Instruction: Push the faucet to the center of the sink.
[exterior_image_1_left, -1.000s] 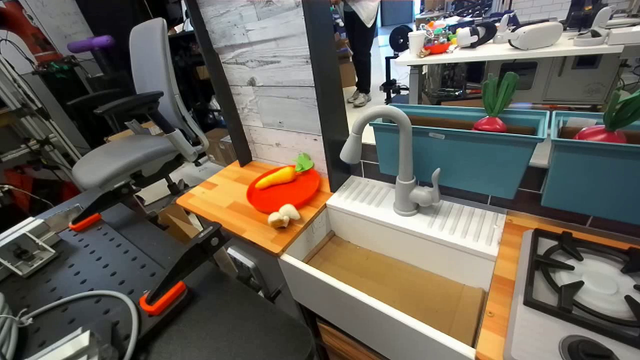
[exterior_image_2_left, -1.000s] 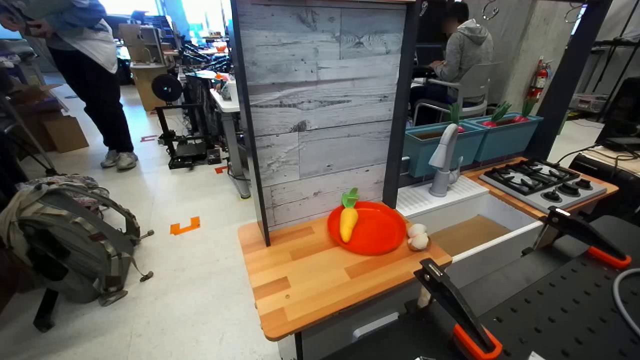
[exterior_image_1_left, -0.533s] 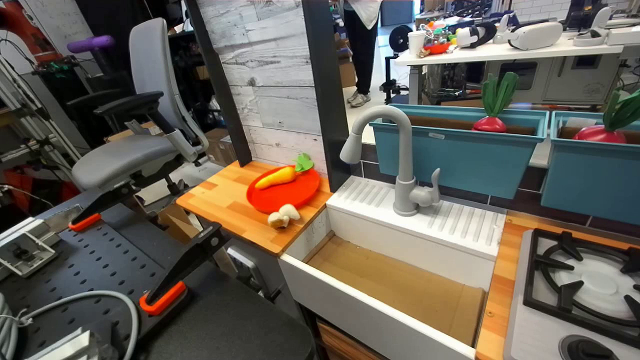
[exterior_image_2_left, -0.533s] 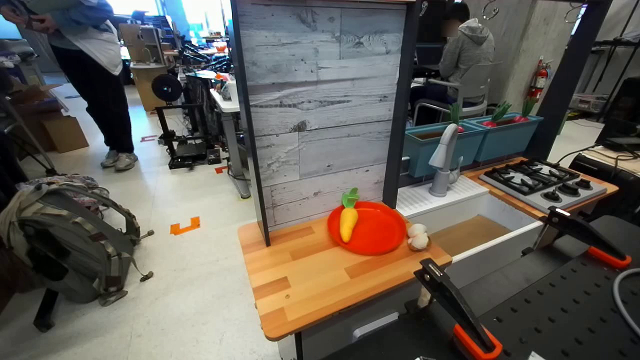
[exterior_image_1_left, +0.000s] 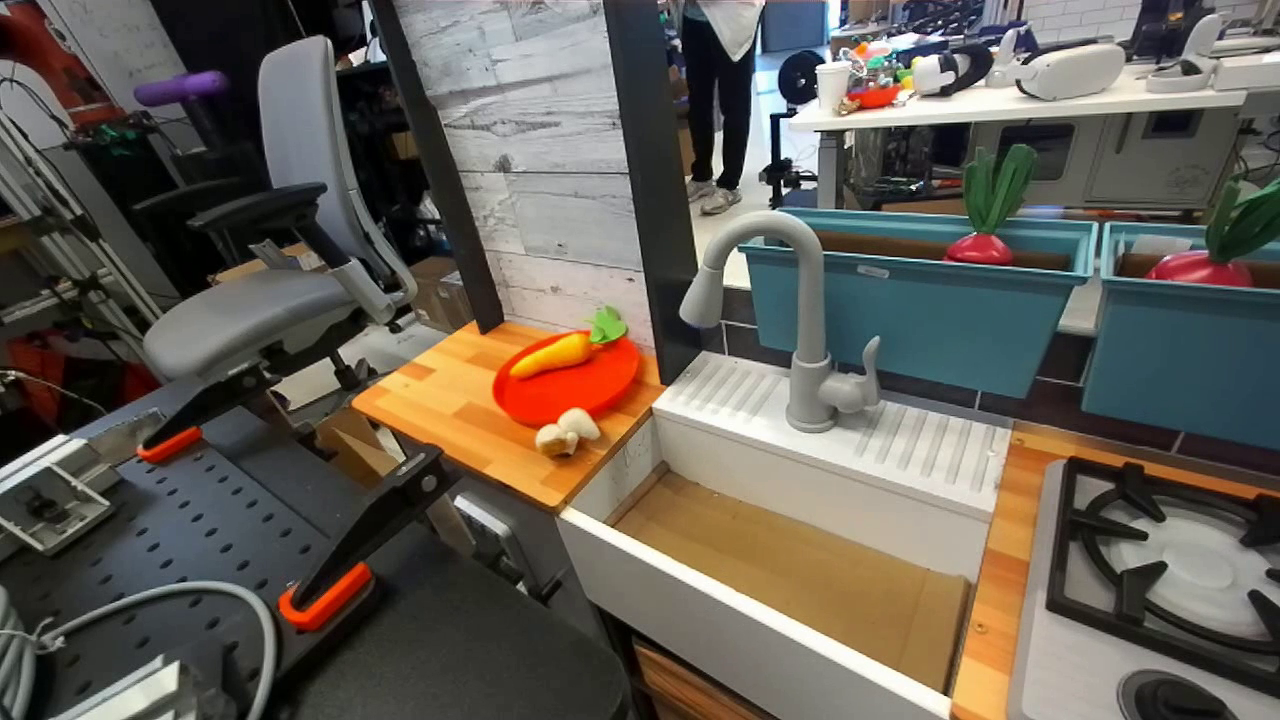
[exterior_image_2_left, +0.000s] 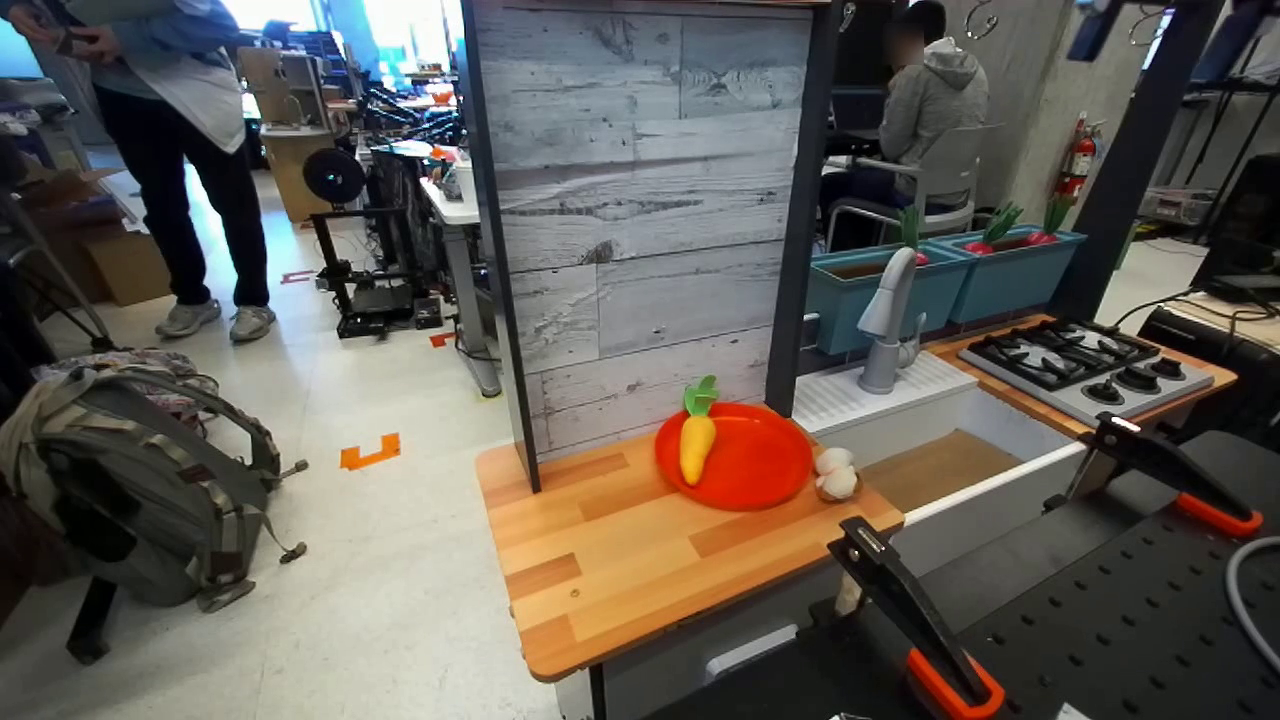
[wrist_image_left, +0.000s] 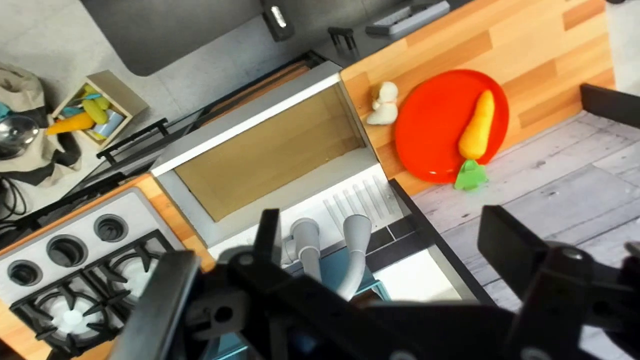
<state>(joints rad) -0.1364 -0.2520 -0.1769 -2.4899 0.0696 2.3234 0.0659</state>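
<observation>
In the wrist view, the black two-fingered gripper (wrist_image_left: 382, 225) has its fingers spread wide. The tall matte grey gooseneck faucet (exterior_image_1_left: 812, 310) stands upright on the ribbed white back ledge (exterior_image_1_left: 925, 450) of the white rectangular sink (exterior_image_1_left: 740, 640), its downturned spout (exterior_image_1_left: 703, 298) aimed sideways toward the round red plate (exterior_image_1_left: 560, 395).

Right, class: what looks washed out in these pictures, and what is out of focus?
Wrist view: the nearby jaws look soft, and a patch beside the faucet is washed out; in an exterior view, the background windows are blown nearly white.
</observation>
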